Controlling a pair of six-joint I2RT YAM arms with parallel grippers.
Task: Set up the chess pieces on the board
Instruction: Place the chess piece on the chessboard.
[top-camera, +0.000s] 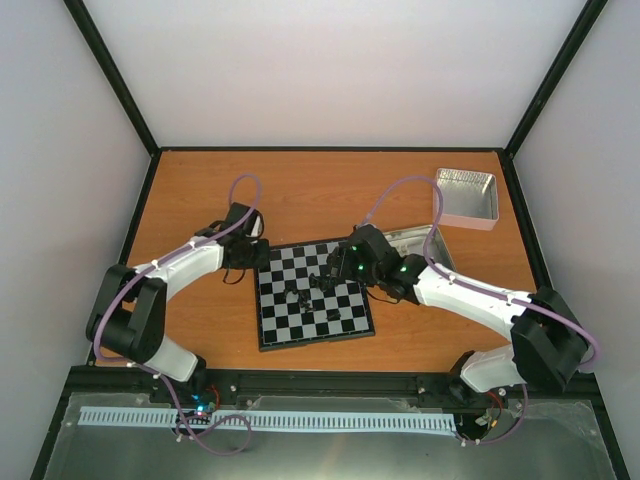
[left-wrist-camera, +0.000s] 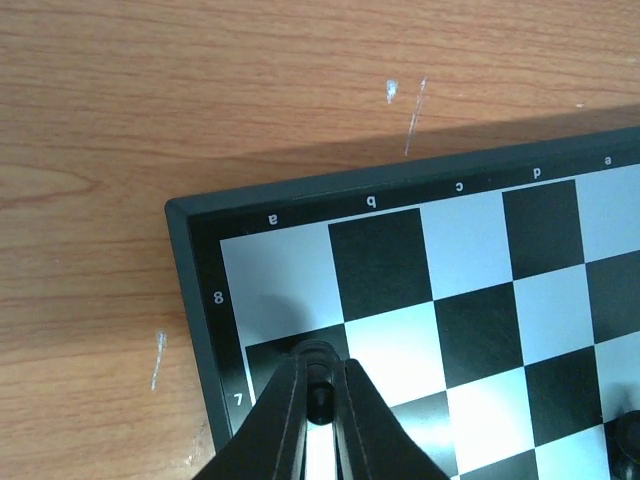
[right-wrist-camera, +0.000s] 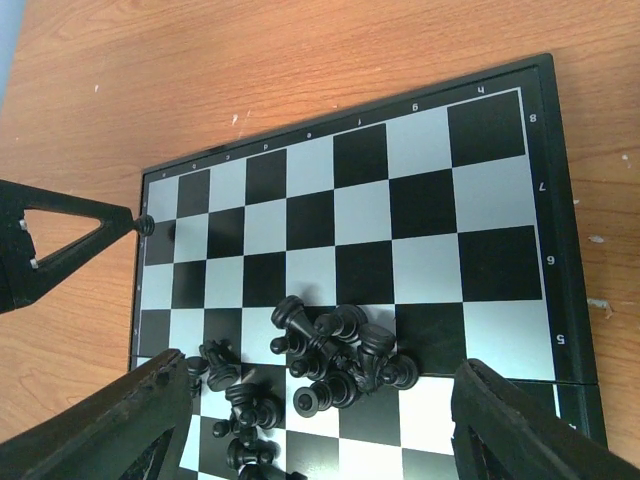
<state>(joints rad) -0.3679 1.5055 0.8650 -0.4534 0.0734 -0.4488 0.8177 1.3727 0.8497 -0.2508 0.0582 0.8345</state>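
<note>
Progress looks slight: the board (top-camera: 316, 343) lies in the middle of the counter (top-camera: 200, 190), and its rows marked 8 and 7, where I judge the black men belong, are almost bare in the right wrist view. Nearly all the chess pieces (right-wrist-camera: 335, 355) lie tumbled in a heap around the board's centre, many on their sides and touching, with a smaller cluster (right-wrist-camera: 235, 400) just beside it toward the a-file side. The left end effector (left-wrist-camera: 320, 362) is clenched on one small black piece (right-wrist-camera: 145, 225) over the dark square of row 7 at the board's a-file corner; whether it touches the square cannot be told. The right end effector (right-wrist-camera: 322, 365) hangs above the heap with fingers spread wide, grasping nothing. So one piece is near its place, and the rest are left to separate and stand up. The crowding of the heap is the main hindrance: closing on one piece risks nudging its neighbours. A tin (top-camera: 467, 197) sits well apart beyond the board's far right corner, and a second tin (top-camera: 405, 240) lies near the board's right side, partly hidden by the right arm (top-camera: 470, 295); neither seems in the way.
</note>
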